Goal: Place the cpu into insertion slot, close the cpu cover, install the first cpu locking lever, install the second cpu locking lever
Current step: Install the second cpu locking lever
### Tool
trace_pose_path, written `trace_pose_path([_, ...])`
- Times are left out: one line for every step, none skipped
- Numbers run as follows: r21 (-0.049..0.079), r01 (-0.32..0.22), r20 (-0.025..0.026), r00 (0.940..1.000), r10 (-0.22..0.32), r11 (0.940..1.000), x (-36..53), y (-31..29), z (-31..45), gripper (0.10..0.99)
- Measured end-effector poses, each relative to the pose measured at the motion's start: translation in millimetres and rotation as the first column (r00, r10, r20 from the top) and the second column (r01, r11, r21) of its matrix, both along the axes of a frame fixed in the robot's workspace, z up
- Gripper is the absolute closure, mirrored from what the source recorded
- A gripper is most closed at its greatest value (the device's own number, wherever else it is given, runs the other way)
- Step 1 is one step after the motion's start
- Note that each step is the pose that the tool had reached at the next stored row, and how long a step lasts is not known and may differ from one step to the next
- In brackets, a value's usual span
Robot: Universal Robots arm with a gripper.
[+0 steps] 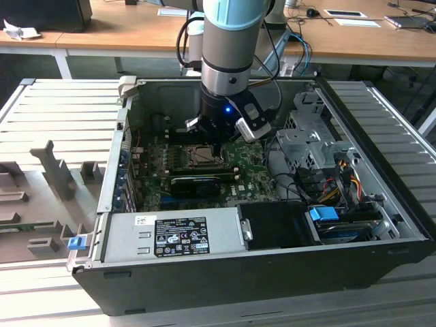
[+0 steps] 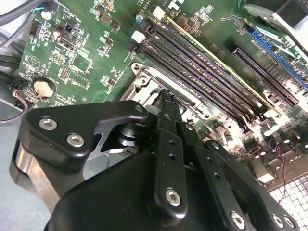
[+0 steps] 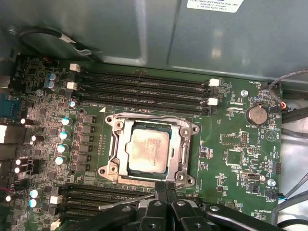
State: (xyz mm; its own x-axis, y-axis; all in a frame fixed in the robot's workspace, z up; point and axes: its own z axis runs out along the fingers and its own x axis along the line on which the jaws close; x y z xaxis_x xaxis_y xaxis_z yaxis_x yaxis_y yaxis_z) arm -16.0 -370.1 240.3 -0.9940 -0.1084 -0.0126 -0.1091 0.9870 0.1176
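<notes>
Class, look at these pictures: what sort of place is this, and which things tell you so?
Probably a robotics lab or test workshop: an opened computer case lies on a slatted metal bench, with wooden office desks behind it.

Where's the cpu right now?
In the first wrist view the cpu sits in the insertion slot, framed by the cpu cover, between the memory slots.

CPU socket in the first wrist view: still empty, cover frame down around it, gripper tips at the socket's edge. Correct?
Not quite: the insertion slot is not empty. The first wrist view shows the cpu seated in it, its silvery-beige top showing through the window of the cpu cover. The rest holds: the cover frame lies down around it, and the gripper tips sit at the socket's edge.
</notes>
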Motion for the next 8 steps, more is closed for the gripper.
trace_pose_path([0.000,0.000,0.0000,1.0000,0.000,1.0000,0.0,0.0,0.0,0.980])
trace_pose_path([0.000,0.000,0.0000,1.0000,0.000,1.0000,0.0,-0.1,0.0,0.980])
trace_pose_path([0.000,0.000,0.0000,1.0000,0.000,1.0000,0.0,-0.1,0.0,0.980])
trace_pose_path([0.000,0.000,0.0000,1.0000,0.000,1.0000,0.0,-0.2,0.0,0.980])
trace_pose_path([0.000,0.000,0.0000,1.0000,0.000,1.0000,0.0,-0.3,-0.1,0.980])
trace_pose_path([0.000,0.000,0.0000,1.0000,0.000,1.0000,0.0,-0.3,-0.1,0.980])
trace_pose_path([0.000,0.000,0.0000,1.0000,0.000,1.0000,0.0,-0.4,-0.1,0.980])
trace_pose_path([0.000,0.001,-0.0001,1.0000,-0.001,1.0000,0.1,-1.1,0.0,0.980])
